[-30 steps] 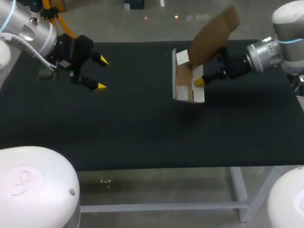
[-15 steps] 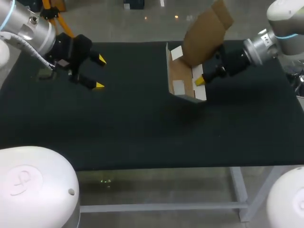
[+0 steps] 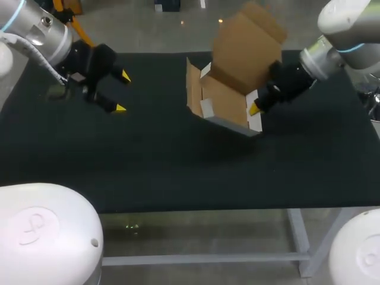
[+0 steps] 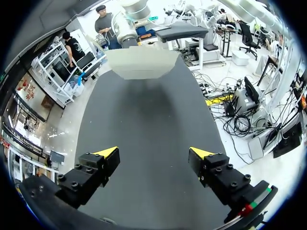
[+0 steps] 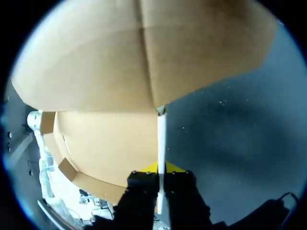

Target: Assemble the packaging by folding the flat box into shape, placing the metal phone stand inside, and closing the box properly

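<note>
We are at the folding step: our right gripper (image 3: 254, 108) pinches one wall of the half-opened cardboard box (image 3: 228, 98), which tilts just ahead of its fingers over the table (image 3: 178, 172). Our left gripper (image 4: 153, 153) stands wide and empty, the box well ahead of it. The box looks empty and no phone stand shows, so next, we judge, the walls need squaring.

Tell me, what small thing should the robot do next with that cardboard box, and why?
Probably bring the left hand over to the box to brace it for folding. The right hand alone pinches one wall, the box sits tilted with its lid up, and the left hand is open, empty and well apart from it.
</note>
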